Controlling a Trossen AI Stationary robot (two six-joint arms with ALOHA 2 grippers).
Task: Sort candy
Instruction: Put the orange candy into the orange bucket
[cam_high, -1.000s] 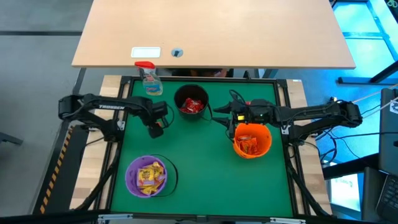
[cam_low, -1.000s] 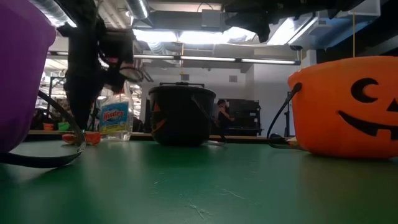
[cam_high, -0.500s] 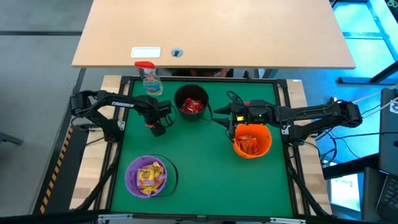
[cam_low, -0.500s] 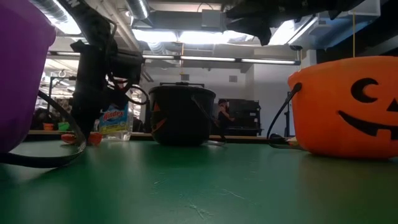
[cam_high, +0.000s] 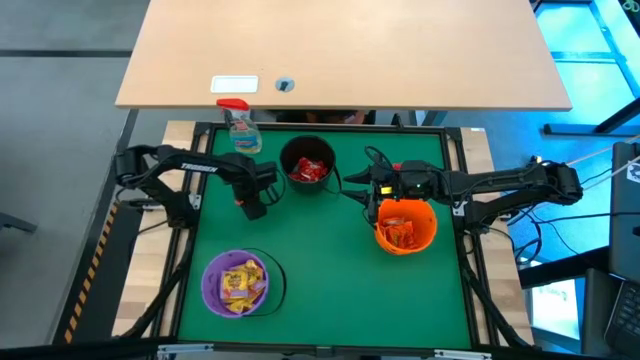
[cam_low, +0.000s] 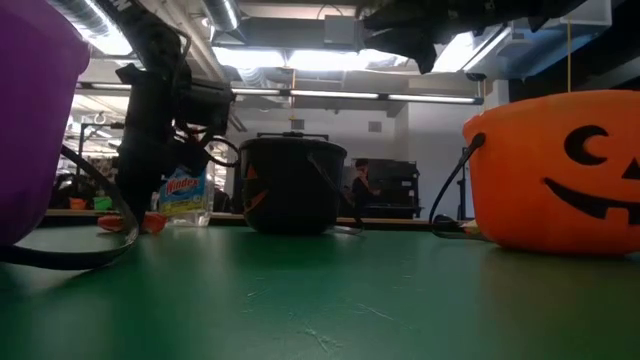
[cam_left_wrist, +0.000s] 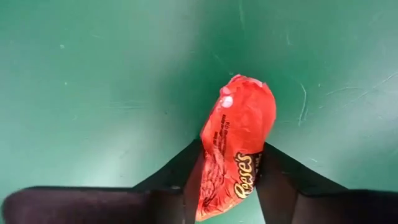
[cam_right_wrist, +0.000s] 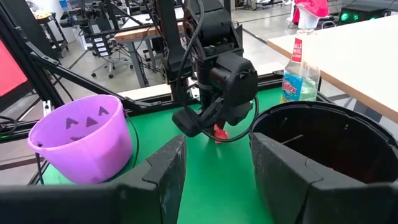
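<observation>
Sorting looks nearly complete: yellow candy in the purple bucket (cam_high: 236, 282), red in the black bucket (cam_high: 307, 166), orange in the orange bucket (cam_high: 405, 227). The left gripper (cam_left_wrist: 230, 180) pinches one orange-red candy (cam_left_wrist: 235, 144) between its fingers, long axis pointing outward beyond the fingertips. The right gripper (cam_right_wrist: 214, 168), parted and empty, waits by the black bucket

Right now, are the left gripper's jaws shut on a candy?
Yes. The left gripper has an orange-red candy pinched between its jaws.

"Reese's" reads on the orange-red candy wrapper (cam_left_wrist: 236, 155), "Windex" on the spray bottle's (cam_low: 183, 190) label, and "Trossen" on the left arm (cam_high: 200, 168).
</observation>
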